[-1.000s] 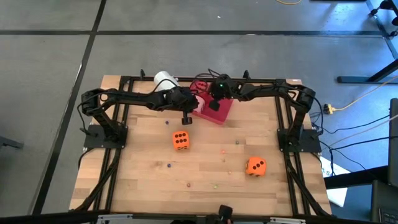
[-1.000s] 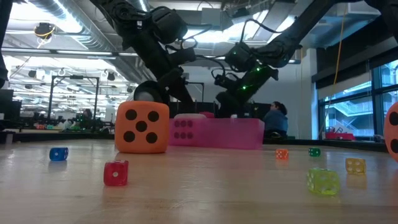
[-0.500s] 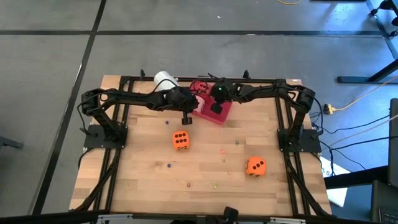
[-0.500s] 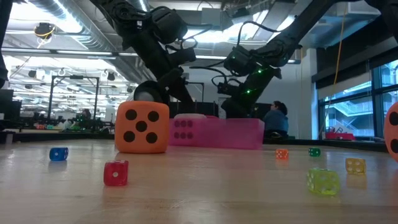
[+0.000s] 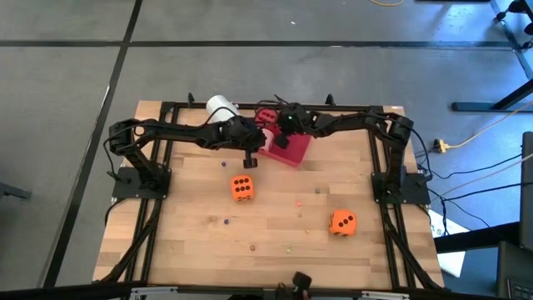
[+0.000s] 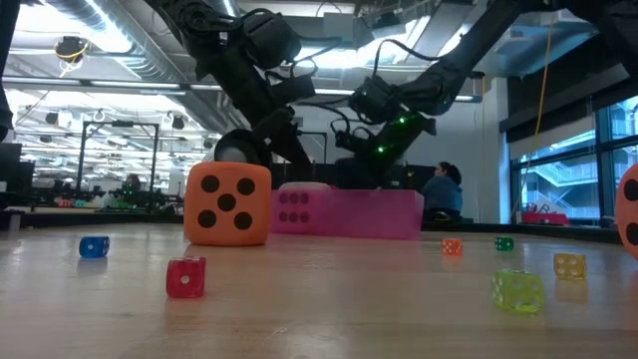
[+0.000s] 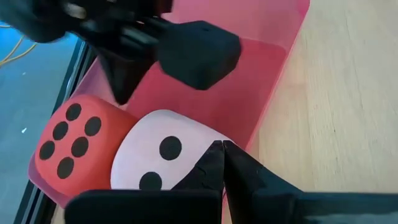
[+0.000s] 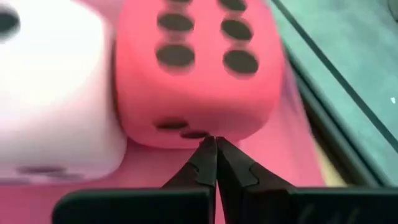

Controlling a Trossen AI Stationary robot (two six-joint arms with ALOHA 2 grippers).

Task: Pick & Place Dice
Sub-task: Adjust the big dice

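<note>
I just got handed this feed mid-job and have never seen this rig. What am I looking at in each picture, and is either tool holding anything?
Two dark robot arms work at a wooden table. The top picture looks straight down; the low one looks level across the tabletop; the other two come from cameras on each wrist. Two orange dice lie loose: one mid-table, one toward the right. The pink tray at the back holds a red die and a pink die. Tiny coloured dice are scattered around. A white cup stands beside the tray. The left tool and right tool are over the tray, both shut and empty.
</note>
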